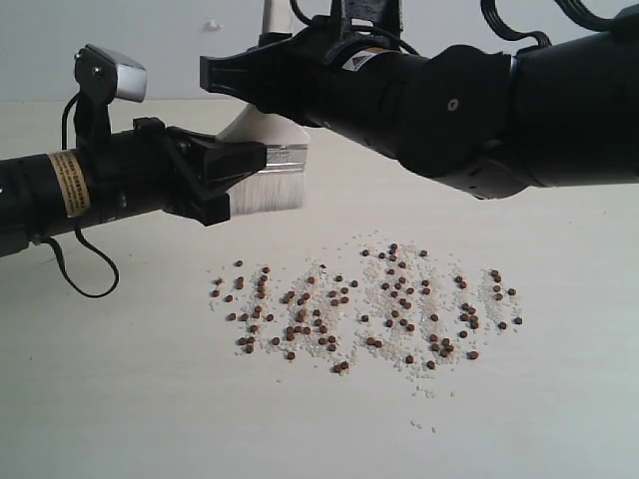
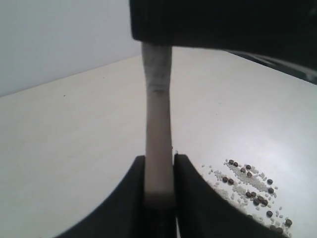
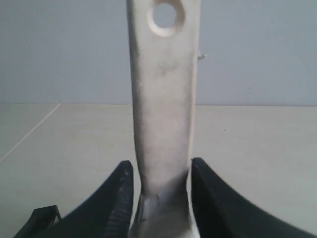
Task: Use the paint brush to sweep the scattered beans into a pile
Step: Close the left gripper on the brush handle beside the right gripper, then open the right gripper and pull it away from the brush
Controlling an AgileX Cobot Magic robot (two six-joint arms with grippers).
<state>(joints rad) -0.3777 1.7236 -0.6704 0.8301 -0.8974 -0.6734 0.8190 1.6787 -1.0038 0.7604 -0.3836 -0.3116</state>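
**A:** How is the paint brush [image 1: 268, 165] expected to handle, and where is it found?

**B:** It is judged to be light. The handle [image 3: 163, 99] is taken as stiff and the bristles [image 1: 268, 192] as soft and easily bent, so only little pressure is thought to be needed. It is held in the air, above the beans [image 1: 364, 304] and towards their far left side in the exterior view. The bristles are pointed down and are not touching the table [image 1: 120, 399]. The beans are spread in a wide patch, and no pile is formed yet.

**A:** Where should it be taken?

**B:** The handle or the ferrule [image 1: 287, 156] is judged best, so that the bristles are left free.

**A:** And the jaws?

**B:** The left gripper [image 2: 159, 198] is closed narrowly on the thin body of the brush, near the head. The jaws of the right gripper [image 3: 161, 171] are placed on both sides of the handle, below the hole [image 3: 166, 15], and are partly open. Whether the handle is really pressed there cannot be told.
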